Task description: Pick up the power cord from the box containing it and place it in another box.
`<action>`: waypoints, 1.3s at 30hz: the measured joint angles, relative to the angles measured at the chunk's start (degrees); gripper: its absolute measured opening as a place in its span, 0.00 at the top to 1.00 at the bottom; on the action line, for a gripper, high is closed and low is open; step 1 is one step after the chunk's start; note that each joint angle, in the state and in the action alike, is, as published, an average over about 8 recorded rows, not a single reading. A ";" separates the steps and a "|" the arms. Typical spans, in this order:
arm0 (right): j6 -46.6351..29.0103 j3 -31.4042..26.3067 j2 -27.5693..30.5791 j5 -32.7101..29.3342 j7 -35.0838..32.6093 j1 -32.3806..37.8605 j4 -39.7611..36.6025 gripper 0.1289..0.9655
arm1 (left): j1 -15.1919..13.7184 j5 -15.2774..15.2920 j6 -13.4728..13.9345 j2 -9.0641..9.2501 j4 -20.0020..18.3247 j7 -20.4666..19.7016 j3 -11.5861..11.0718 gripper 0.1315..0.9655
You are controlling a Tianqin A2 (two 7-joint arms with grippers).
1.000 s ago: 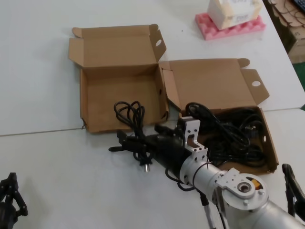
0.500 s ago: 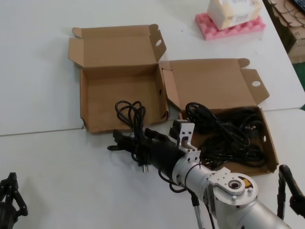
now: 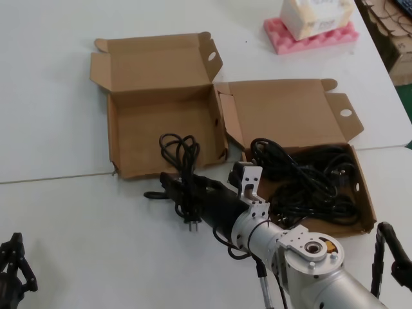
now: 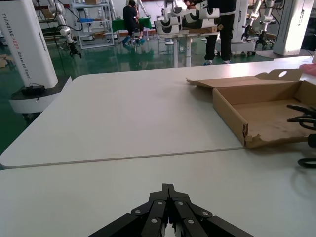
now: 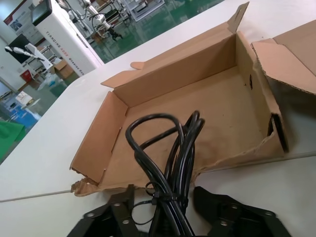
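My right gripper [image 3: 175,188] is closing on the power cord [image 3: 183,161], a bundle of thin black loops held by a tie. The cord lies across the front wall of the empty left cardboard box [image 3: 113,138]. The loops [image 5: 168,143] reach over that box's tray [image 5: 98,148], and the plug [image 3: 191,225] hangs outside over the table. The gripper's fingers [image 5: 116,212] sit on either side of the bundle. The right box [image 3: 368,203] holds the remaining tangle of black cords [image 3: 309,183]. My left gripper [image 3: 13,261] is parked at the near left, shut [image 4: 168,187].
A pink foam tray [image 3: 283,38] with a white box on it stands at the back right. The lids of both boxes stand open behind them. The left box's front wall is torn at its corner [image 4: 245,133]. A seam runs across the white table [image 3: 58,177].
My right gripper has moved down around the cord, and the loops still lie over the left box's tray. The left arm has not moved.
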 joint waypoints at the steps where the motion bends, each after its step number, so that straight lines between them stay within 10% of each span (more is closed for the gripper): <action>1: -0.10 0.26 -0.10 -0.23 0.00 0.01 -0.08 0.55 | 0.00 0.00 0.00 0.00 0.00 0.00 0.00 0.96; 21: 0.45 -0.43 2.33 -8.21 0.00 -2.23 6.97 0.93 | 0.00 0.00 0.00 0.00 0.00 0.00 0.00 0.96; 32: -1.20 3.04 2.85 -18.76 0.00 -3.06 16.19 0.96 | 0.00 0.00 0.00 0.00 0.00 0.00 0.00 0.96; 39: -4.00 6.18 -0.05 -14.85 0.00 6.47 7.45 0.96 | 0.00 0.00 0.00 0.00 0.00 0.00 0.00 0.96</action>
